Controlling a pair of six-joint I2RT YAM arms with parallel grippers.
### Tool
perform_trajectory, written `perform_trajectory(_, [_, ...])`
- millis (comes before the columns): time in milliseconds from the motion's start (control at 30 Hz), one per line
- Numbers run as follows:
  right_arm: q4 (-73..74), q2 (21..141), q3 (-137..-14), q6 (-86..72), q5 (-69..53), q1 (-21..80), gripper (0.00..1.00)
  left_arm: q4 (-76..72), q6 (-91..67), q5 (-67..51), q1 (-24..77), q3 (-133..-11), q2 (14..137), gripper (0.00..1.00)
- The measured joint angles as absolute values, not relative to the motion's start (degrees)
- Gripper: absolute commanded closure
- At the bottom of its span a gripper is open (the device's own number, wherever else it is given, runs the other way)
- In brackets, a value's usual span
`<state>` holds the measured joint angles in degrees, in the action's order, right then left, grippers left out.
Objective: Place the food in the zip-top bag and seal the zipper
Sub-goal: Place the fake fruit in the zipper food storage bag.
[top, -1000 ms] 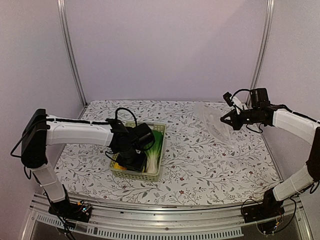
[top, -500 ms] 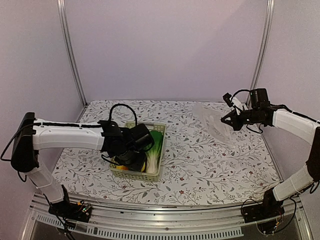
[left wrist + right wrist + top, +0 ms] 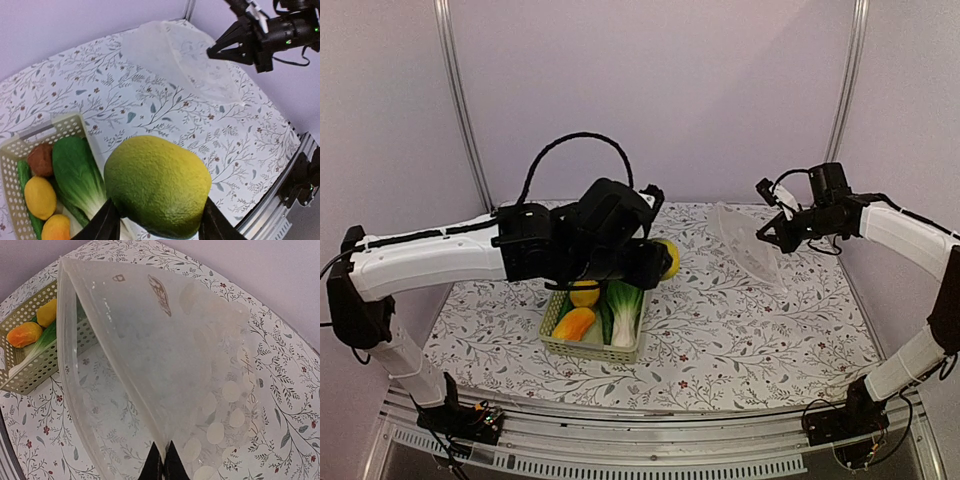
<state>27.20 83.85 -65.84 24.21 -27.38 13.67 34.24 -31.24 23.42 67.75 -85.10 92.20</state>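
Toy food fills a pale green lattice basket (image 3: pixel 590 349) on the near left of the floral tabletop (image 3: pixel 720 330). In the basket, a bok choy (image 3: pixel 623 305) lies along the right side. A small yellow lemon (image 3: pixel 584 294) sits beside it, with an orange fruit (image 3: pixel 574 323) nearer the front. The left wrist view also shows a reddish-brown piece (image 3: pixel 40 160) at the far end and a long dark green vegetable (image 3: pixel 23 176) against the left wall.

The left gripper (image 3: pixel 660 262) is raised above the far right corner of the basket. Its two fingers (image 3: pixel 107 222) are clamped on either side of a large yellow-green citrus fruit (image 3: pixel 157 185), which is lifted clear of the basket.

At the far right is the zip-top bag (image 3: pixel 745 245), clear with white dots and held up off the table. Its mouth gapes open toward the left, and the zipper (image 3: pixel 63 340) runs as a thicker strip along that open edge. Whether the bag's lower corner touches the table cannot be told.

The right gripper (image 3: pixel 767 232) pinches the bag's edge, its fingertips closed tightly together on the plastic.
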Motion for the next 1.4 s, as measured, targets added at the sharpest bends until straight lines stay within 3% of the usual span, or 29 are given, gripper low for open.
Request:
perform_trajectory(300, [34.4, 83.9, -70.9, 24.0, -27.7, 14.7, 1.00, 12.1, -22.5, 21.5, 72.6, -97.6, 107.5, 0.61])
perform_trajectory(567, [39.4, 82.9, -72.2, 23.1, -29.5, 15.6, 1.00, 7.4, -18.4, 22.4, 72.6, -108.5, 120.0, 0.61])
perform_trajectory(867, [44.2, 81.4, -74.7, 22.8, -30.9, 15.7, 1.00, 4.0, -15.4, 25.4, 71.7, -109.5, 123.5, 0.59])
perform_trajectory(1033, [47.1, 81.4, -77.8, 22.9, -31.0, 15.7, 1.00, 3.4, -13.3, 28.0, 70.9, -109.5, 124.8, 0.52])
perform_trajectory(1233, [50.1, 81.5, -80.3, 22.7, -31.2, 15.7, 1.00, 4.5, -13.1, 32.5, 70.5, -112.8, 128.4, 0.25])
perform_trajectory(1400, [51.9, 82.1, -82.0, 21.8, -31.9, 15.7, 1.00, 6.0, -13.5, 35.8, 70.4, -117.5, 131.2, 0.19])
